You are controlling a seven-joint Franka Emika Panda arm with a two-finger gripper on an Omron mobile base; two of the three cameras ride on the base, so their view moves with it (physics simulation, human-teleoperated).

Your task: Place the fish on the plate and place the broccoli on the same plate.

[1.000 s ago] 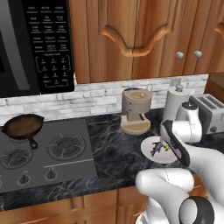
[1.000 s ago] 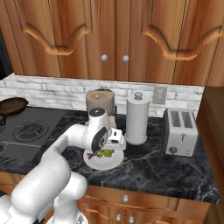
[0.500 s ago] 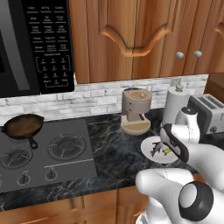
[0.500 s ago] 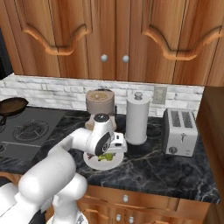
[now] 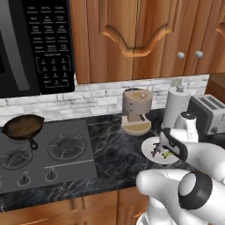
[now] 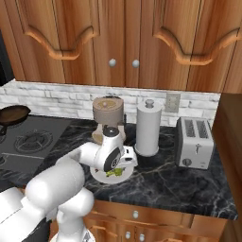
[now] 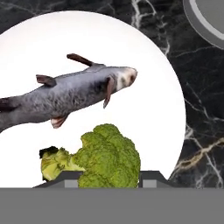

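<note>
- Gripper (image 7: 109,177): the jaws stand narrow, closed on the broccoli (image 7: 109,157). The two dark tips sit against its lower flanks.
- The gripper is low over the plate (image 7: 151,118), pointing down at it. From the left base view it (image 5: 157,150) hangs over the plate's middle.
- Broccoli: green and lumpy, at 6 o'clock on the plate in the hand view, with a paler yellow-green lump on its 9 o'clock side. Whether it rests on the plate or hangs just above it, I cannot tell.
- Fish (image 7: 70,94): grey with brownish fins, lying across the plate's middle just beyond the broccoli. Its head points to 2 o'clock and its tail runs off at 9 o'clock.
- Plate: round and white, on the dark marble counter (image 5: 112,154) near the front edge.
- Surroundings, left base view, taken from the plate (image 5: 147,147):
  - a beige machine (image 5: 136,110) is near at 11 o'clock;
  - a paper roll (image 5: 176,107) stands at 1 o'clock;
  - a toaster (image 5: 208,113) stands at 2 o'clock;
  - a pan (image 5: 22,126) sits well apart at 9 o'clock, on the stove (image 5: 44,154).
</note>
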